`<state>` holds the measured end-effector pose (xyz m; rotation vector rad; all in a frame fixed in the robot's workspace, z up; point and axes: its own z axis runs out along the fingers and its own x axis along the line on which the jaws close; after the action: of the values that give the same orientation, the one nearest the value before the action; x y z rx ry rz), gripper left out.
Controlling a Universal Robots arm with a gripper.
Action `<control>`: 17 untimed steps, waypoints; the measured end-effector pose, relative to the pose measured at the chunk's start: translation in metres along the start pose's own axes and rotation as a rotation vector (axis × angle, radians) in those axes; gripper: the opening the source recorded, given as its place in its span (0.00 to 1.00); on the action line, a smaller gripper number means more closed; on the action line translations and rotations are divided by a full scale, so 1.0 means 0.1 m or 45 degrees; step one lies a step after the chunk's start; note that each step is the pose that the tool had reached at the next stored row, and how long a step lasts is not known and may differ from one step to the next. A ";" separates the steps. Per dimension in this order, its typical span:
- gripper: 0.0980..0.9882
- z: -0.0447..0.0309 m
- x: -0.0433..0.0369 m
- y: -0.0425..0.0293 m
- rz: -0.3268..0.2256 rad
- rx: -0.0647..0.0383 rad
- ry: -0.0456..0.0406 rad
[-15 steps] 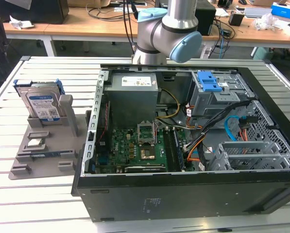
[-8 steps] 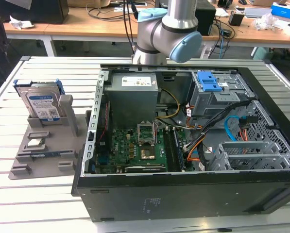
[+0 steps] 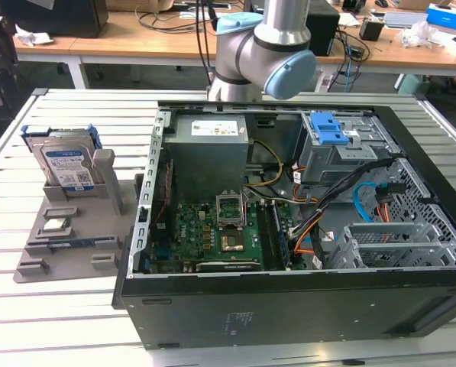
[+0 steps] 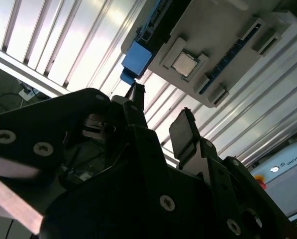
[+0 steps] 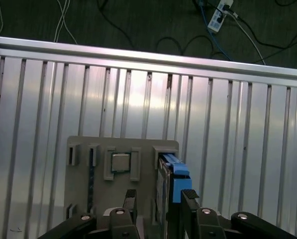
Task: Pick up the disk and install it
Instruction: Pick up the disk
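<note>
The disk (image 3: 67, 164) stands on edge in a grey holder (image 3: 67, 245) at the exterior view's left, its silver face with the white-and-blue label showing inside a blue bracket. In the first wrist view my gripper (image 5: 160, 196) is open and hovers well above the holder (image 5: 98, 144), with the disk's blue bracket (image 5: 175, 174) in line with one fingertip (image 5: 189, 195). The second wrist view has the gripper (image 4: 160, 117) open too, and the disk's blue corner (image 4: 137, 57) lies just past one fingertip (image 4: 136, 94). Nothing is held.
An open computer case (image 3: 289, 306) lies on the slatted metal table (image 3: 29, 321), with a motherboard (image 3: 212, 229) and a drive cage with a blue latch (image 3: 331, 130) inside. A small square chip (image 3: 54, 225) sits on the holder. The arm's elbow (image 3: 262, 50) stands behind the case.
</note>
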<state>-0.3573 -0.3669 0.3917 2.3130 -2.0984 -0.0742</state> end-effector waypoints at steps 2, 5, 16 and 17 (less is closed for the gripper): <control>0.43 0.002 -0.057 -0.006 0.000 0.000 0.000; 0.43 0.010 -0.302 -0.033 0.000 0.000 0.000; 0.43 0.086 -0.440 -0.060 0.000 0.000 0.000; 0.43 0.093 -0.440 -0.061 0.000 0.000 0.000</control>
<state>-0.3559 -0.3223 0.3832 2.3130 -2.0984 -0.0742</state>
